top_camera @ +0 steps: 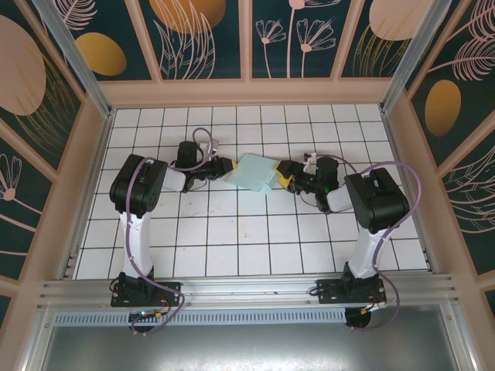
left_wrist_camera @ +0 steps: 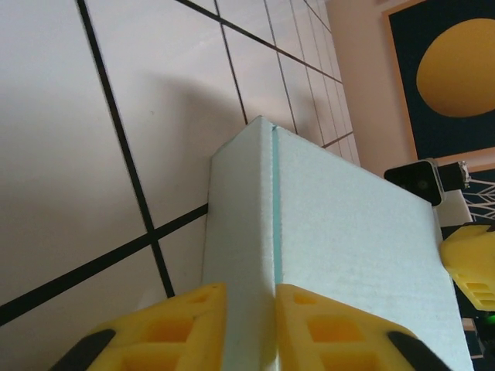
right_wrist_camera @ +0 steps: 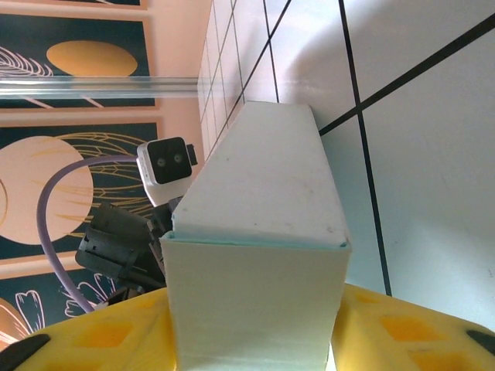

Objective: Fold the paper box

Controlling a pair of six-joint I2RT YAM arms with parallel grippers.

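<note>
You have no writing, label, brand, number or sign to read here: the box point(top_camera: 255, 171) is plain card, the surface point(top_camera: 232, 232) has blank tiles, and the wall panels point(top_camera: 201, 39) carry only leaf-and-disc patterns.

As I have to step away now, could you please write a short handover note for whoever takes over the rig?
Left gripper: fingers flank a corner fold of the paper box; pinching or not, I cannot tell.
Right gripper: closing on the box's opposite end.
Box: between the two grippers.
Done: card folded into a box shape.
To do: check for unfolded flaps; one visible.
</note>
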